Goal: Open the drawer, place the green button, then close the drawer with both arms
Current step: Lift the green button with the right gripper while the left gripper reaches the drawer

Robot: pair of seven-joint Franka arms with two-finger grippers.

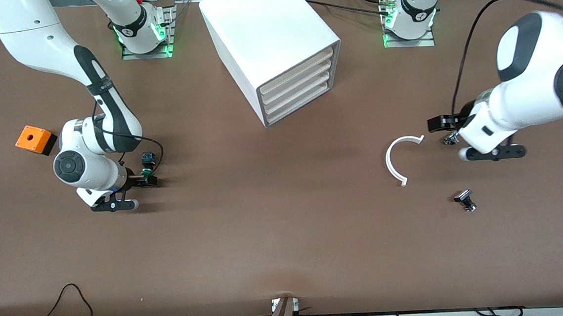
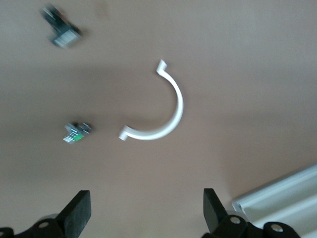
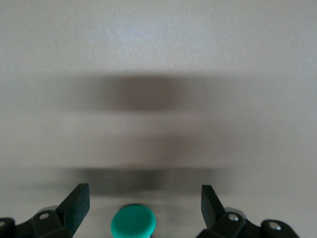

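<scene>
The white cabinet (image 1: 273,34) stands mid-table near the arms' bases, its four cream-fronted drawers all shut. The drawer (image 1: 299,108) is the bottom one. The button's green cap (image 1: 148,173) sits on the table toward the right arm's end. My right gripper (image 1: 148,180) is low at the button and open. In the right wrist view the green cap (image 3: 132,223) lies between the spread fingers of the right gripper (image 3: 143,206), touching neither. My left gripper (image 1: 439,126) hangs open and empty over the table toward the left arm's end. It also shows in the left wrist view (image 2: 147,208).
An orange box (image 1: 36,139) sits toward the right arm's end. A small blue-black part (image 1: 148,158) lies beside the button. A white C-shaped ring (image 1: 400,159), a small silver-green part (image 1: 451,138) and a black-silver knob (image 1: 465,200) lie near my left gripper.
</scene>
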